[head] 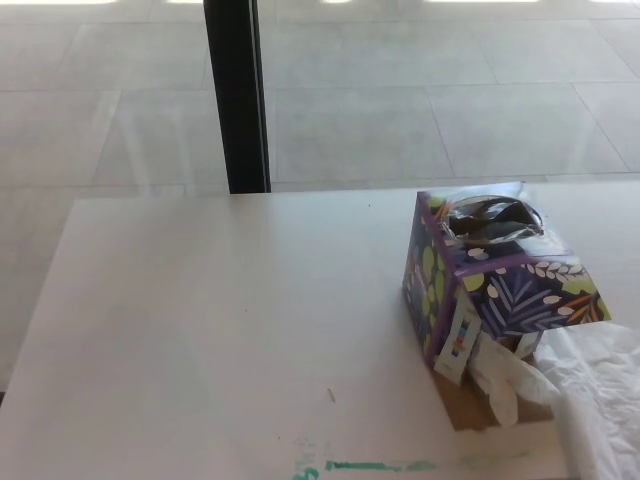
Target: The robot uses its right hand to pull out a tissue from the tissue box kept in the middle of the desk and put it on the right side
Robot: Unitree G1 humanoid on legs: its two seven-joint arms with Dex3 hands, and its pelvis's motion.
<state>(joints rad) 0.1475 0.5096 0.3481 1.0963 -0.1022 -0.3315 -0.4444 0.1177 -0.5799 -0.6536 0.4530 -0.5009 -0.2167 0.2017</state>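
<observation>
Head view first: at the left we see bare white desk (200, 330), with a black post (237, 95) rising behind its far edge against a pale tiled floor (420, 110). Near the front edge we find a smear of green marking (375, 465); it forms no letters we can read. Right of centre stands the tissue box (500, 285), purple with leaf patterns, its clear plastic opening on top. A torn flap hangs from its near corner carrying a small coloured label (460, 345), too small for us to read. Crumpled white tissue (590, 395) lies on the desk just beside the box, at the right edge. Neither hand appears, so we cannot tell how their fingers stand.
</observation>
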